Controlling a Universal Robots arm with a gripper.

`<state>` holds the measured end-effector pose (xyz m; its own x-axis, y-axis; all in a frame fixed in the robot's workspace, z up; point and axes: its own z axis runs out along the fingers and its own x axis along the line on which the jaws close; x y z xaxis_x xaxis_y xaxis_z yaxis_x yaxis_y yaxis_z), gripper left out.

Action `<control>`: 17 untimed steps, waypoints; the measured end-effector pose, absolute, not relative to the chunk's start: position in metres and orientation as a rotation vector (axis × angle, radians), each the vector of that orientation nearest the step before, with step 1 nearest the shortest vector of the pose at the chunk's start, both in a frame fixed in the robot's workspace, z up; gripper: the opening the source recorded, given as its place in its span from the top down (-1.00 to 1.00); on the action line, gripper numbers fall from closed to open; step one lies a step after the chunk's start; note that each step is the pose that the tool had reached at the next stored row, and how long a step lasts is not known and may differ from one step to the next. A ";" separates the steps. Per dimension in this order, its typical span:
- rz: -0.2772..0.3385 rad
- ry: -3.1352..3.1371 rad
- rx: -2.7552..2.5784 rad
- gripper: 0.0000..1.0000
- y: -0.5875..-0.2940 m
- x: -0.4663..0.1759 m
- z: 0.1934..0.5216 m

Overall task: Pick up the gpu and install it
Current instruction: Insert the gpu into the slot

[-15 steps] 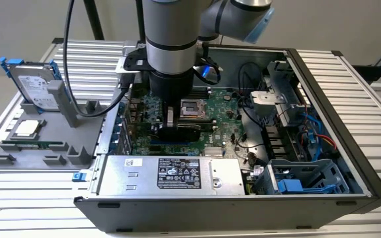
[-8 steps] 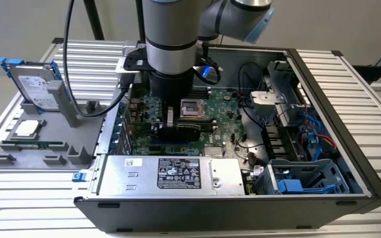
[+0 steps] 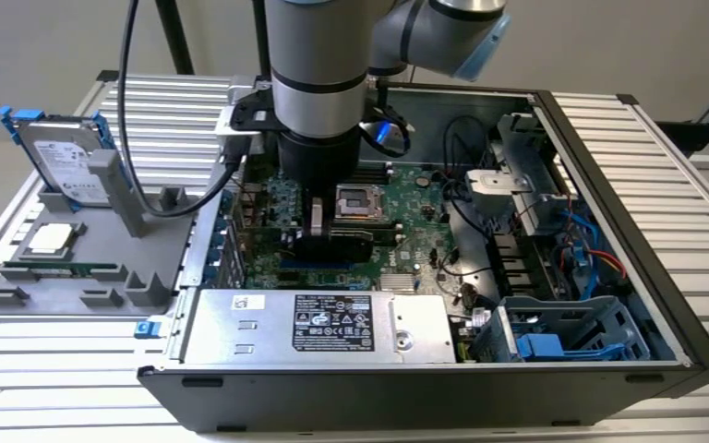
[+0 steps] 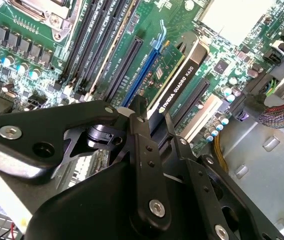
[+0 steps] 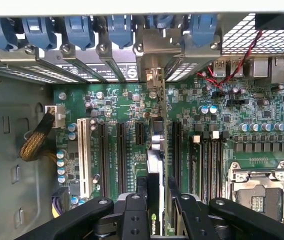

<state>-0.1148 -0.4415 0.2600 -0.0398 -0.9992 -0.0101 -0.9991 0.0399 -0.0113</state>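
The gpu (image 3: 352, 242) stands on edge inside the open computer case, low over the green motherboard (image 3: 423, 198). My gripper (image 3: 320, 226) reaches straight down onto it. In the second wrist view the black fingers (image 4: 139, 130) clamp the gpu (image 4: 174, 85) from both sides. The card lies along the blue expansion slot (image 4: 149, 62). In the first wrist view the gpu (image 5: 154, 165) runs from my gripper (image 5: 154, 197) toward the rear bracket openings (image 5: 152, 75). Whether its edge sits in the slot I cannot tell.
A silver power supply (image 3: 318, 323) lies along the case's near side and a drive cage (image 3: 564, 332) with cables stands at the exterior view's right. Outside the case, a grey fixture (image 3: 34, 277) holds a hard drive (image 3: 66, 157), a processor (image 3: 53, 238) and a memory stick (image 3: 59, 270).
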 end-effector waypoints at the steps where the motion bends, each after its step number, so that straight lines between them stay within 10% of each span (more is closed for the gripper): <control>1: -0.002 2.254 -2.166 1.00 -0.441 -0.115 0.260; 17: -0.002 2.254 -2.166 1.00 -0.441 -0.115 0.254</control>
<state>-0.1149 -0.4411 0.2543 -0.0398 -0.9992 -0.0101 -0.9991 0.0399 -0.0112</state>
